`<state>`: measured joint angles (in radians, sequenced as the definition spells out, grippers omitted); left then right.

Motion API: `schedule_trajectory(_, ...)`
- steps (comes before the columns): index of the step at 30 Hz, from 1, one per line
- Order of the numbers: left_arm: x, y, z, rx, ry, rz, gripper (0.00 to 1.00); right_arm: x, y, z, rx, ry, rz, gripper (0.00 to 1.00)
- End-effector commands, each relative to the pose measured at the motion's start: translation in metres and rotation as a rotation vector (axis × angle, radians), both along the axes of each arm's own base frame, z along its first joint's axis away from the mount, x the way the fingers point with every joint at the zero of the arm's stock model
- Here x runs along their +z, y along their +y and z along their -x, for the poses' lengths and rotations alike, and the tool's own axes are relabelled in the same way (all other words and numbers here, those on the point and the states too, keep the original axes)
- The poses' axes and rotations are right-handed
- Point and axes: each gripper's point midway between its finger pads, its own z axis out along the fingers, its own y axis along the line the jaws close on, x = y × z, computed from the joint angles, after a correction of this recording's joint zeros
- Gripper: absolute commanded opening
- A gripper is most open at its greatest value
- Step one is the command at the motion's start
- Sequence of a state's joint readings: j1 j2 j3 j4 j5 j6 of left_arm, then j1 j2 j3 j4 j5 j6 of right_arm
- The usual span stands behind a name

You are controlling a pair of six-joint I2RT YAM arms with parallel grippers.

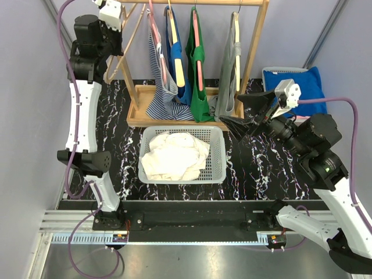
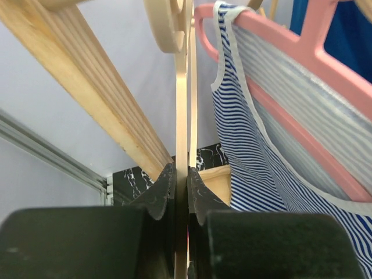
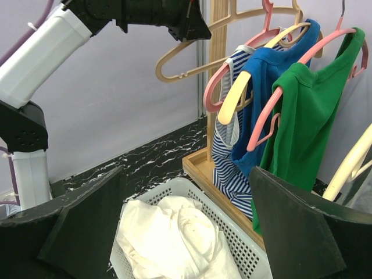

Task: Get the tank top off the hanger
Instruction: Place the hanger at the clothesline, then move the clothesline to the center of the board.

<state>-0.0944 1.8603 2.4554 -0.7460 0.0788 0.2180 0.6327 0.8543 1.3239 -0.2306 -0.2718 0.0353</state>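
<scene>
The left end effector [image 2: 181, 186] is clenched on a bare cream hanger [image 2: 181, 116] at the wooden rack's [image 1: 256, 35] left end. The right end effector [image 1: 247, 113] hangs released. A white tank top [image 1: 174, 156] lies crumpled in the basket [image 1: 218, 174], so removal looks done. Next, the hanger needs parking.

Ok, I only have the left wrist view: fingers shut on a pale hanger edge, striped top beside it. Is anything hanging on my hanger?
Observer: No. From the right wrist view, the pale hanger in the left gripper is bare.
Operator: And where is the right arm?
Observer: The right gripper is open, raised beside the grey top at the right end of the rack.
</scene>
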Motion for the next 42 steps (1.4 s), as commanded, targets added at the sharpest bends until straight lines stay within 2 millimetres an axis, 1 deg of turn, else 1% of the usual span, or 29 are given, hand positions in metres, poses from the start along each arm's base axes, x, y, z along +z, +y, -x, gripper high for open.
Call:
schedule_trajectory(1,0.036,0.006,-0.006,0.026,-0.129,0.012,0.00,0.007,-0.005,0.005,-0.005,-0.009,-0.033,0.95)
schedule_trajectory(3,0.039,0.008,-0.008,0.032,-0.139,0.025,0.00,0.006,-0.005,0.005,-0.003,-0.005,-0.031,0.94)
schedule_trajectory(4,0.038,0.008,-0.010,0.033,-0.137,0.029,0.00,0.005,-0.005,0.006,-0.003,-0.001,-0.030,0.94)
schedule_trajectory(9,0.041,0.014,-0.017,0.054,-0.158,0.041,0.00,0.005,-0.007,0.011,0.005,0.001,-0.037,0.94)
schedule_trajectory(15,0.030,0.014,-0.032,0.053,-0.147,0.026,0.00,0.006,-0.013,0.019,0.004,0.008,-0.056,0.92)
schedule_trajectory(20,0.018,0.013,-0.037,0.048,-0.118,0.019,0.00,0.004,-0.017,0.024,0.005,0.011,-0.070,0.91)
schedule_trajectory(23,0.013,0.012,-0.039,0.042,-0.107,0.012,0.00,-0.001,-0.015,0.023,0.007,0.025,-0.064,0.91)
schedule_trajectory(28,0.005,0.012,-0.041,0.038,-0.087,0.000,0.00,-0.001,-0.012,0.021,0.012,0.033,-0.060,0.91)
schedule_trajectory(29,-0.002,0.012,-0.042,0.036,-0.071,-0.005,0.00,-0.002,-0.013,0.020,0.009,0.036,-0.059,0.91)
schedule_trajectory(31,-0.005,0.013,-0.042,0.040,-0.064,-0.021,0.00,-0.004,-0.012,0.020,0.011,0.042,-0.058,0.91)
schedule_trajectory(32,-0.010,0.014,-0.043,0.047,-0.052,-0.025,0.00,-0.004,-0.013,0.021,0.011,0.042,-0.060,0.91)
schedule_trajectory(35,-0.012,0.019,-0.042,0.071,-0.046,-0.041,0.00,-0.006,-0.013,0.020,0.009,0.046,-0.060,0.91)
schedule_trajectory(37,-0.010,0.020,-0.043,0.076,-0.055,-0.039,0.00,-0.007,-0.012,0.019,0.012,0.050,-0.060,0.91)
schedule_trajectory(38,-0.007,0.019,-0.044,0.075,-0.065,-0.037,0.00,-0.007,-0.011,0.019,0.013,0.048,-0.059,0.91)
schedule_trajectory(39,0.002,0.018,-0.043,0.073,-0.089,-0.029,0.00,-0.006,-0.011,0.019,0.015,0.049,-0.059,0.91)
schedule_trajectory(40,0.006,0.016,-0.043,0.070,-0.100,-0.029,0.00,-0.006,-0.010,0.019,0.016,0.048,-0.057,0.91)
schedule_trajectory(42,0.006,0.010,-0.044,0.061,-0.104,-0.044,0.00,-0.004,-0.011,0.019,0.015,0.044,-0.060,0.91)
